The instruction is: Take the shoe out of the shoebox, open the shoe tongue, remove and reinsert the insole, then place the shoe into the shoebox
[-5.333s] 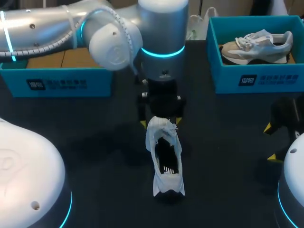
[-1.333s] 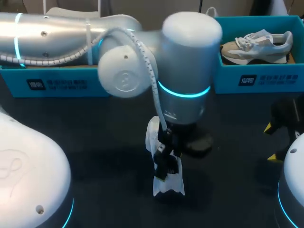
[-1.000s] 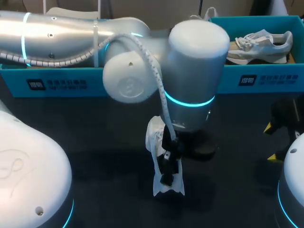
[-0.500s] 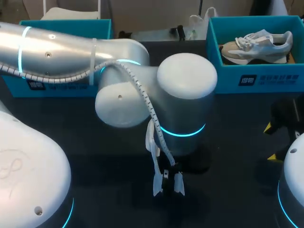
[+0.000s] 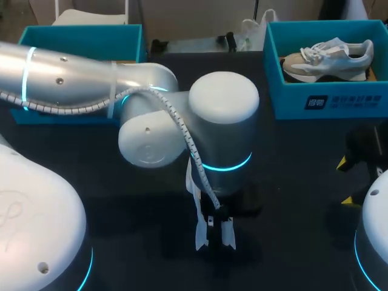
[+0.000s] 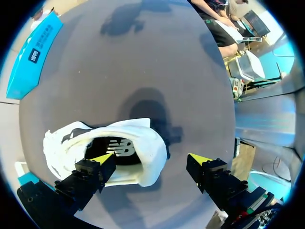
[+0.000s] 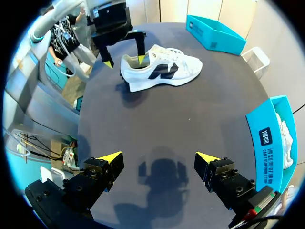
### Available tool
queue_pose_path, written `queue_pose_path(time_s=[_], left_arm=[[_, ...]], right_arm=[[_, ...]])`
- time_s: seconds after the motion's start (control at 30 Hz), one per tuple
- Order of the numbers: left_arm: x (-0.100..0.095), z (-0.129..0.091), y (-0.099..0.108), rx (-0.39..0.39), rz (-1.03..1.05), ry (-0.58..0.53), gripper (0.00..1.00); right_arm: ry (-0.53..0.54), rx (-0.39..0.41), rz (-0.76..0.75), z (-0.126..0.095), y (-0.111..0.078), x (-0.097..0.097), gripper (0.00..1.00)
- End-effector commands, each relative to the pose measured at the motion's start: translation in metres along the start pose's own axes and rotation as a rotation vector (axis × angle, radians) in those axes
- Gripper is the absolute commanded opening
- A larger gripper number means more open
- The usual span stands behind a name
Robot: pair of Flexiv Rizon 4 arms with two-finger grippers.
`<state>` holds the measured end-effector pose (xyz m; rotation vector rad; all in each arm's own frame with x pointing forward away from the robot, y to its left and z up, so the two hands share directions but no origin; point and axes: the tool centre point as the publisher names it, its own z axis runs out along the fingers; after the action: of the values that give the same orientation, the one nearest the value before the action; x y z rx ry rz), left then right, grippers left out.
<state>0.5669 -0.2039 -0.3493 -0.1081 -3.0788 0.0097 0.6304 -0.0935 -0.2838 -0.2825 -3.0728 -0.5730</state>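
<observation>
Standing upright on its sole near the middle of the dark table point(image 7: 200, 119), the white shoe point(image 7: 167, 71) has its opening facing up and its black insole point(image 6: 119, 149) showing inside; the left arm point(image 5: 218, 121) reaches over it from the head view's left and hides most of it there, so that only the heel end and a strip of one side show below the wrist; the left gripper point(image 6: 150, 159) hangs spread wide over the heel, one yellow-tipped finger above the shoe's opening and the other well outside it above bare table, nothing pinched between them; the right gripper point(image 7: 158, 157) sits well apart from the shoe near the table's right side, its fingers also spread and holding nothing, with only bare table under them; a teal shoebox point(image 5: 327, 100) at the far right of the table holds a second, beige and white shoe point(image 5: 327, 57); another teal shoebox point(image 5: 79, 39) stands at the far left, partly behind the left arm
</observation>
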Motion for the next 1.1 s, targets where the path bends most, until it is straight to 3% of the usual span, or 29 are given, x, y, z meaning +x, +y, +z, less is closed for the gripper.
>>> queue_pose_path(time_s=[0.03, 0.53, 0.6, 0.83, 0.97, 1.03, 1.1], left_arm=[[0.007, 0.013, -0.012, -0.022, -0.018, -0.010, 1.00], [0.010, 0.035, -0.014, -0.027, -0.062, 0.012, 0.94], [0.010, 0.036, -0.013, -0.027, -0.065, 0.015, 0.84], [0.012, 0.040, -0.011, -0.029, -0.076, 0.023, 0.64], [0.013, 0.041, -0.008, -0.028, -0.082, 0.026, 0.60], [0.013, 0.042, -0.008, -0.030, -0.083, 0.030, 0.49], [0.012, 0.043, -0.007, -0.028, -0.084, 0.041, 0.46]], right_arm=[[-0.002, 0.002, 0.000, 0.000, 0.000, 0.001, 1.00], [-0.002, 0.002, 0.000, 0.000, 0.000, 0.001, 1.00], [-0.002, 0.002, 0.000, 0.000, 0.000, 0.001, 1.00], [-0.002, 0.002, 0.000, 0.000, 0.000, 0.001, 1.00], [-0.002, 0.002, 0.000, 0.000, 0.000, 0.001, 1.00], [-0.002, 0.002, 0.000, 0.000, 0.000, 0.001, 1.00], [-0.002, 0.002, 0.000, 0.000, 0.000, 0.001, 1.00]])
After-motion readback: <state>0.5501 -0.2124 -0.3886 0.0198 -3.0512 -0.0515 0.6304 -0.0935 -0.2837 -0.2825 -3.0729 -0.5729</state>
